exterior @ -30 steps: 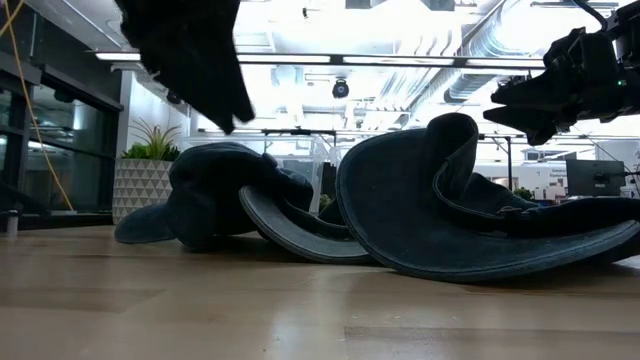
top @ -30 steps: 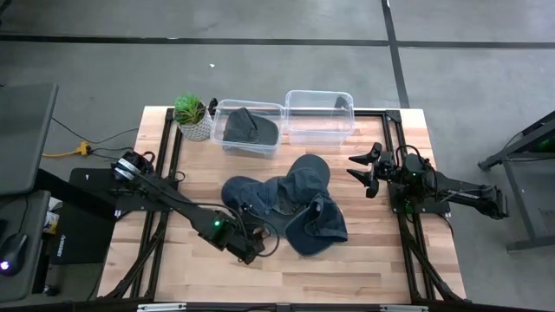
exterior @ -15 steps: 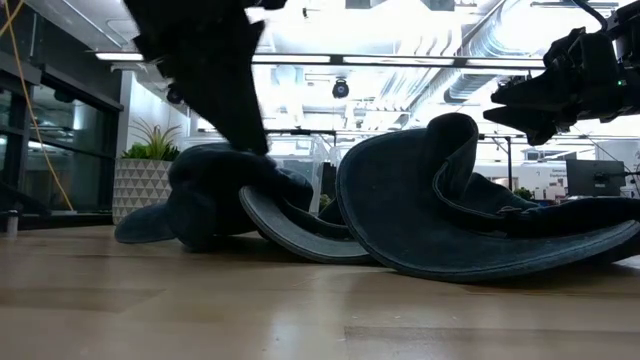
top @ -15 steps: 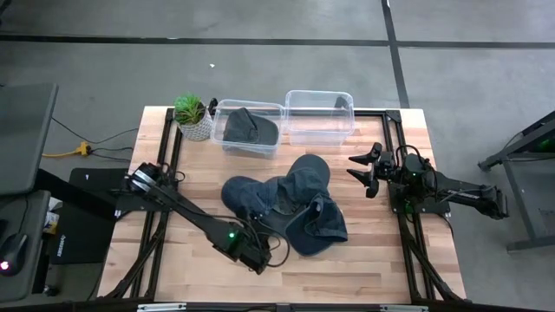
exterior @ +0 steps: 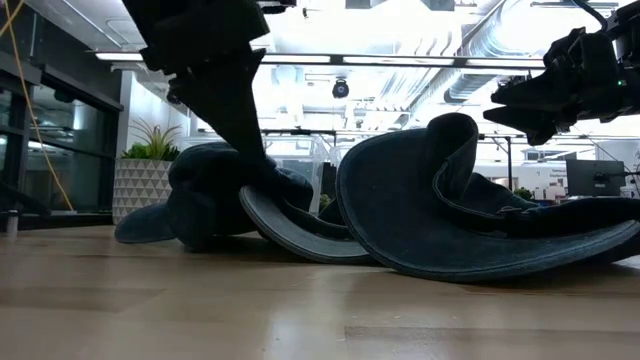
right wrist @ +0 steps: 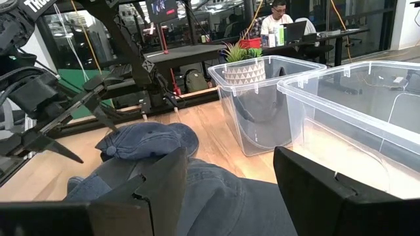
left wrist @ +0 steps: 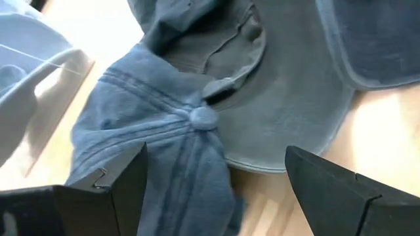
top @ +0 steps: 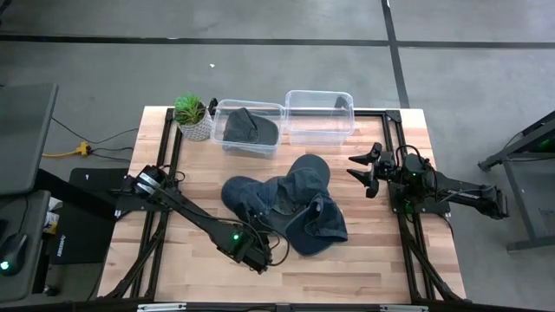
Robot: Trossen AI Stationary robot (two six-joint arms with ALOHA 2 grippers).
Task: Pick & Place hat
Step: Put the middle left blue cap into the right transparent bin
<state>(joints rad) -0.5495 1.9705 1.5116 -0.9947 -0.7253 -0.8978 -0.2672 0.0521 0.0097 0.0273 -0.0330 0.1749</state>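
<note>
The left gripper (top: 258,257) sits low at the near edge of the pile of hats (top: 286,206), fingers spread wide and holding nothing. Just ahead of it lies a blue cap (left wrist: 177,141), its top button between the open fingers in the wrist view. Beyond the pile stand two clear bins (top: 319,116); the left bin (top: 249,127) holds a dark hat (top: 245,126). The right gripper (top: 368,172) waits off to the far right side, open and empty.
</note>
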